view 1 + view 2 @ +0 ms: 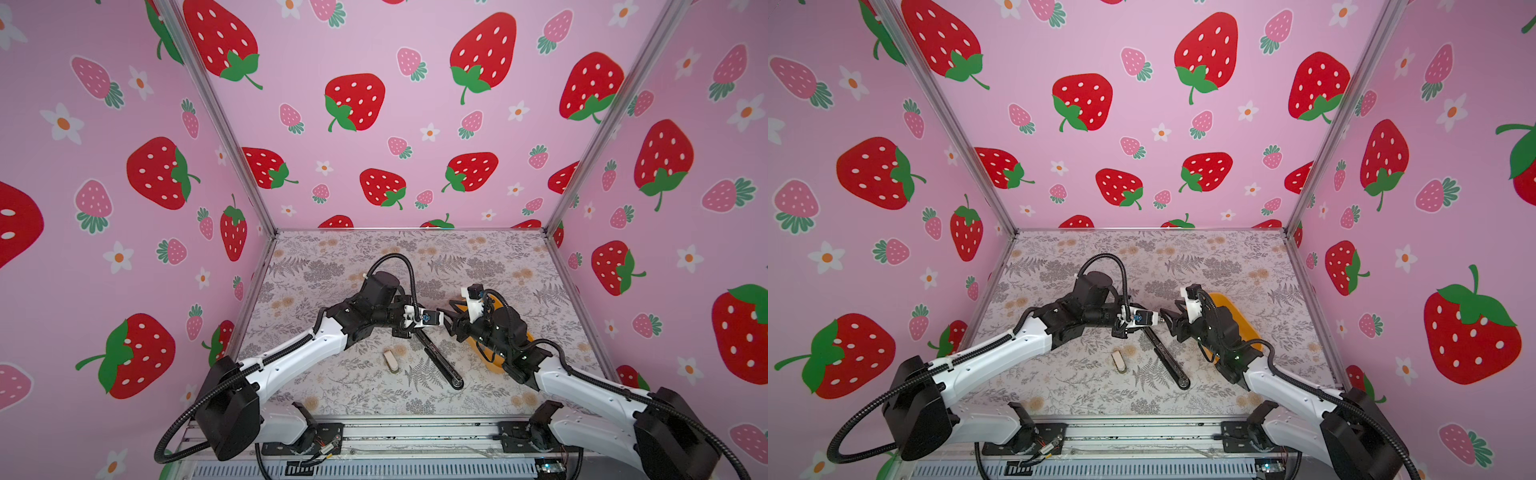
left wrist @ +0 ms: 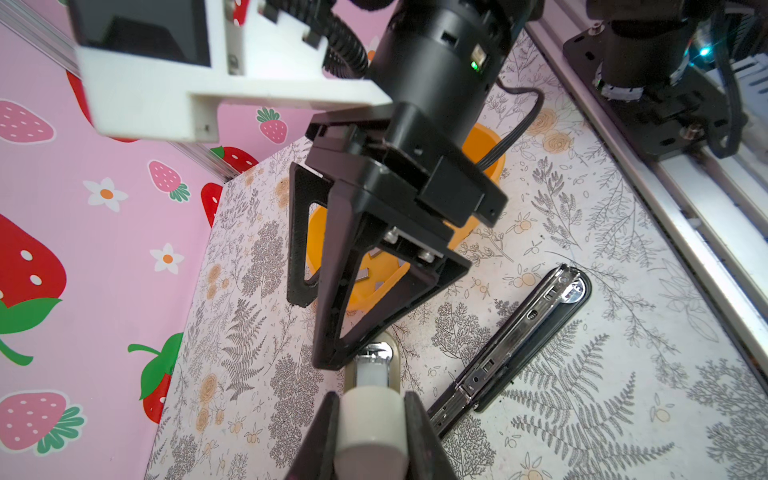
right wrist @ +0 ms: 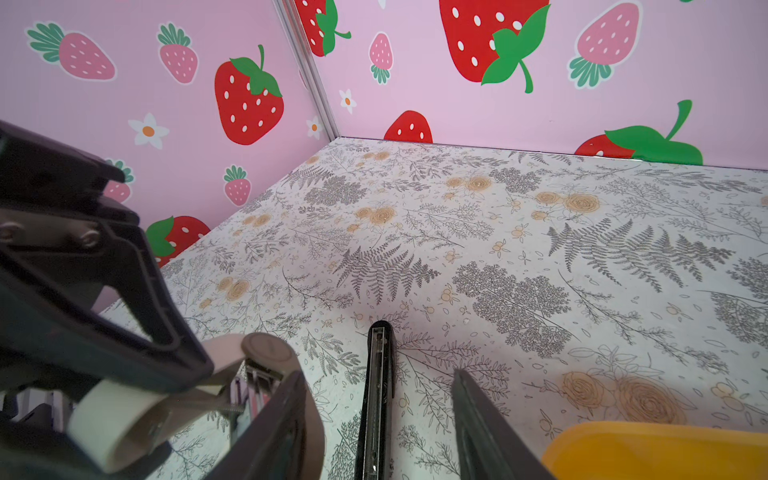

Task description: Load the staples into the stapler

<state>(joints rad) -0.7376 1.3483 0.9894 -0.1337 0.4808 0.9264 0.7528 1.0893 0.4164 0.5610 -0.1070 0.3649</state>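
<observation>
The black stapler (image 1: 442, 363) (image 1: 1169, 361) lies opened flat on the table with its metal channel facing up (image 2: 519, 340) (image 3: 376, 399). The staples (image 2: 365, 274), small grey strips, lie in an orange dish (image 2: 484, 137) behind the right arm. My left gripper (image 2: 371, 399) (image 1: 436, 319) is shut on the white end of a small beige thing (image 3: 266, 353) with a metal part inside, held above the table. My right gripper (image 3: 376, 374) (image 1: 451, 322) faces it with its fingers apart. One right fingertip (image 2: 332, 357) touches the beige thing's far end.
A second small beige object (image 1: 390, 360) (image 1: 1119, 360) lies on the table left of the stapler. The orange dish (image 1: 492, 368) (image 1: 1225, 303) sits mostly under the right arm. Pink strawberry walls close in three sides, and a metal rail (image 1: 395, 432) runs along the front.
</observation>
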